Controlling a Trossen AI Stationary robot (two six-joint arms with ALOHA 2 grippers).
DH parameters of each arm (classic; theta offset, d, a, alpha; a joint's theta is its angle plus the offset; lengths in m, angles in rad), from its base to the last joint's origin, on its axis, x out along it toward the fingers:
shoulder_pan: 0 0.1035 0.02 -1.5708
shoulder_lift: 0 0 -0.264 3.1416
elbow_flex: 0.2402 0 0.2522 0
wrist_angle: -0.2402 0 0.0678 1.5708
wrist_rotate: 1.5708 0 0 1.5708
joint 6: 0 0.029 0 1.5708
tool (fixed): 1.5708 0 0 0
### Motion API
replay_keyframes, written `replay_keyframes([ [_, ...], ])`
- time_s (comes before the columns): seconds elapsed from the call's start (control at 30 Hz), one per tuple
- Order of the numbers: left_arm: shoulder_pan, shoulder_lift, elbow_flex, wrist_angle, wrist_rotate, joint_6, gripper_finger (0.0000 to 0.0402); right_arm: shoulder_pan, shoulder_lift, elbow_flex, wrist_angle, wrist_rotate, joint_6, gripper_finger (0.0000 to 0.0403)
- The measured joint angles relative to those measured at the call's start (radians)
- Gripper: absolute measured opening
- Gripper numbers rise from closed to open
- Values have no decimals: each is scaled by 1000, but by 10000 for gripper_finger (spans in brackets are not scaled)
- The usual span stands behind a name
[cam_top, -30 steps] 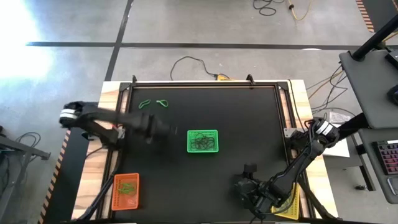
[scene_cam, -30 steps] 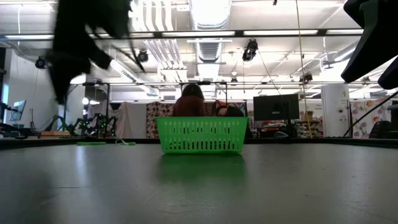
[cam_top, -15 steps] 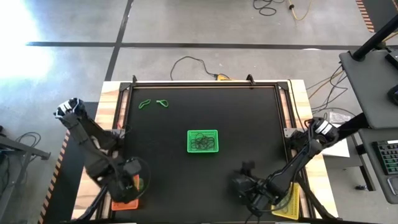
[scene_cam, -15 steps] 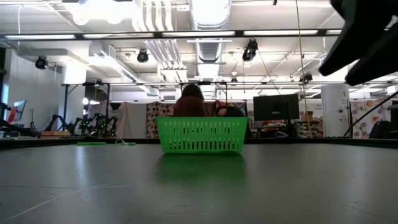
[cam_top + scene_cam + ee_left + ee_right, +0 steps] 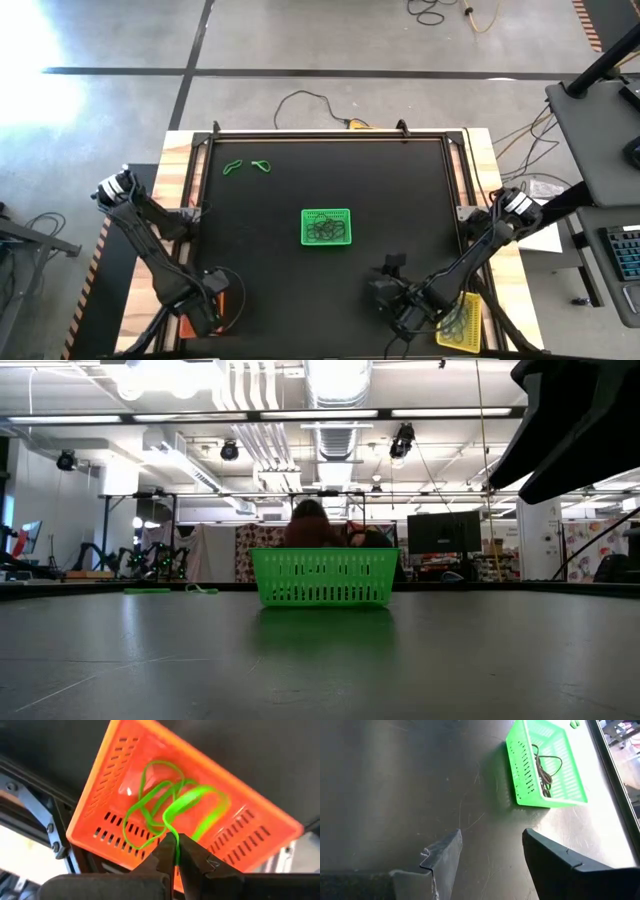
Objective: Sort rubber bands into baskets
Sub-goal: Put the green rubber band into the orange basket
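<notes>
Hanging over the orange basket (image 5: 190,815), the left hand (image 5: 173,851) was closed on a green band (image 5: 172,837) — its loop lay with other green bands inside that basket, at the tabletop's (image 5: 400,190) near left corner. Right hand (image 5: 392,296) hovered open beside the yellow basket (image 5: 460,320), gripping nothing. Green basket (image 5: 326,227) sat mid-tabletop with dark bands in it; two loose green bands (image 5: 248,166) lay beyond it, toward the far left corner.

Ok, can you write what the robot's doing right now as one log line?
left end effector: shut on green rubber band, above orange basket | right end effector: open, empty, near yellow basket
</notes>
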Motion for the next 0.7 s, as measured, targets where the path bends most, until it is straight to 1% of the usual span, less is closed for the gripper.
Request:
replay_keyframes([
  [0.07, 4, 15, -12, 6, 33, 19, 0, 0, 0, 0, 0, 0, 0, 206],
  [0.37, 24, 45, -34, 20, 35, 48, 6, 0, 0, 0, 1, 0, -2, 206],
  [0.5, 34, 44, -34, 20, 54, 52, 31, 0, 0, 0, 2, 0, -2, 206],
  [0.7, 48, 28, -34, -10, 121, 61, 90, 0, 0, 0, 5, 0, -2, 206],
])
